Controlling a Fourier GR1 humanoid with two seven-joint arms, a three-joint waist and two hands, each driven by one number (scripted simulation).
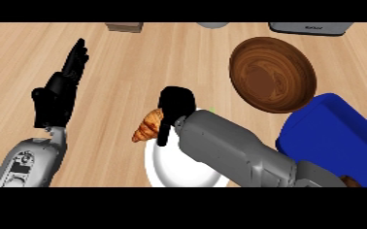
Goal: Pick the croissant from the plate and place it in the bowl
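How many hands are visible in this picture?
2: the left hand, open, at the view's left; the right hand in the middle, curled round the croissant at the plate's edge.

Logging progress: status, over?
Left hand open, resting left. Right hand curled on croissant, left rim of plate. Bowl beyond, nothing between.

Nothing legible anywhere. Just a small dark mark on the grey appliance at the top right, too blurred to read, and dark markings on the left forearm, equally unreadable
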